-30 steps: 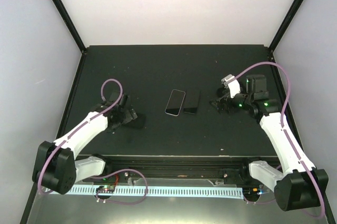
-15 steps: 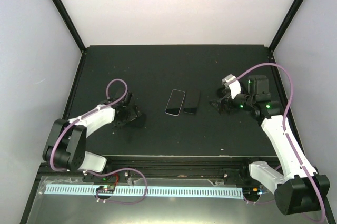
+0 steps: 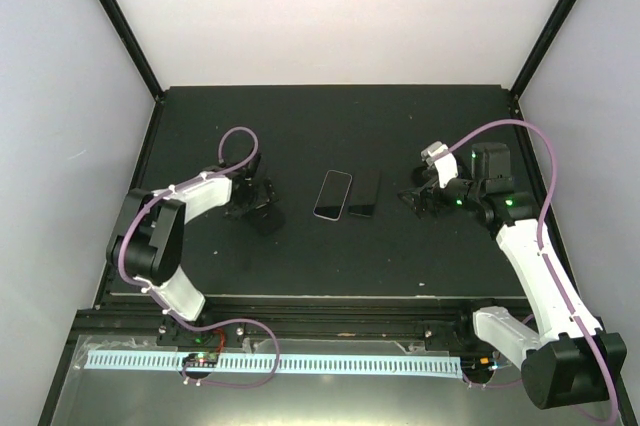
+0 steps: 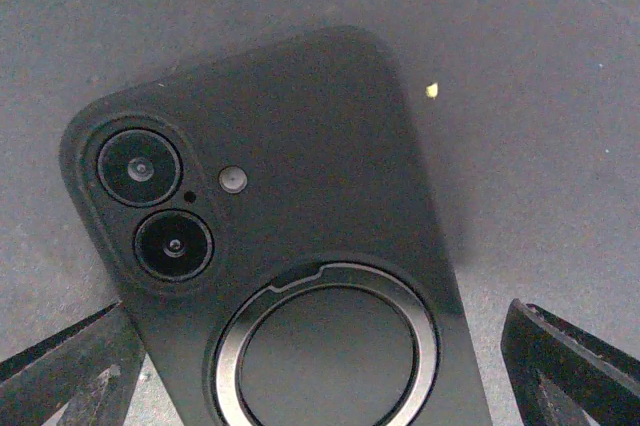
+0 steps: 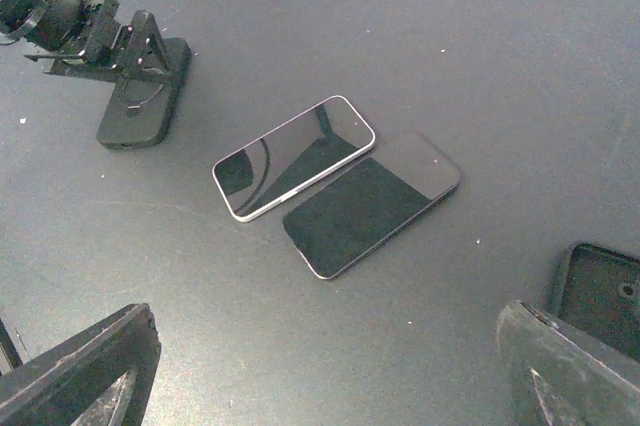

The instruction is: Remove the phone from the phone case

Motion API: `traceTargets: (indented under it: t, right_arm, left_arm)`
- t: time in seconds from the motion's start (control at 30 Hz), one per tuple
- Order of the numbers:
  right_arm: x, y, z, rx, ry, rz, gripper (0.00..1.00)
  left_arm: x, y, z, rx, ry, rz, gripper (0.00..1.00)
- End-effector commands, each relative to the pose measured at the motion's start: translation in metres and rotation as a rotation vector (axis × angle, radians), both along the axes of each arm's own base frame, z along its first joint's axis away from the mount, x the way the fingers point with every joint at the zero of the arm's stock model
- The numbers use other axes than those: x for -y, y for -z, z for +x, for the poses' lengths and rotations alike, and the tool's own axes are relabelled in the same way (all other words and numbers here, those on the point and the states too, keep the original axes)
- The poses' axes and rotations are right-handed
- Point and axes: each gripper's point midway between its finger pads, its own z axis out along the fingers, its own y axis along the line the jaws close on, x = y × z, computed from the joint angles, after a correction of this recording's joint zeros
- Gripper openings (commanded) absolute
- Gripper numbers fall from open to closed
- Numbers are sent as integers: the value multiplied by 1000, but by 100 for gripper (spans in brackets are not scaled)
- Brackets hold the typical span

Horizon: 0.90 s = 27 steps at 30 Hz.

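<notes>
Black table (image 3: 400,246): is lying flat, matte, and is carrying a yellowish speck (image 4: 431,90).
White walls (image 3: 330,16): are enclosing three sides.
Black frame posts (image 3: 116,21): are rising at the far corners.
Pale slotted strip (image 3: 330,363): is running along the near edge.

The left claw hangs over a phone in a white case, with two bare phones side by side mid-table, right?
Not quite: the case under the left gripper is black, not white; the left wrist view shows it. The rest holds.

a silver-edged phone (image 5: 293,156) and a dark phone (image 5: 372,203) lie screen-up, side by side on the table (image 5: 480,36). upper left, the left gripper (image 5: 128,46) sits over a black phone case (image 5: 140,114) - another case (image 5: 600,291) shows at the right edge. the right gripper (image 5: 325,321) stands wide.
</notes>
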Motion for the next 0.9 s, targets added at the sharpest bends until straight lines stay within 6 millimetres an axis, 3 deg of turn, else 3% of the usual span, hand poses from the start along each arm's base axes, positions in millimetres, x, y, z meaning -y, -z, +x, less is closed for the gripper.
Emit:
traceTargets:
  t: [0.0, 0.4, 0.87]
  right_arm:
    - [-2, -9, 1, 26, -17, 2, 92]
    - [-2, -10, 1, 24, -20, 0, 92]
    - [-2, -6, 1, 9, -25, -2, 92]
  left_arm:
    - [4, 3, 10, -28, 68, 46, 99]
    - [26, 3, 13, -131, 182, 221, 99]
    - [48, 14, -3, -212, 137, 66, 97]
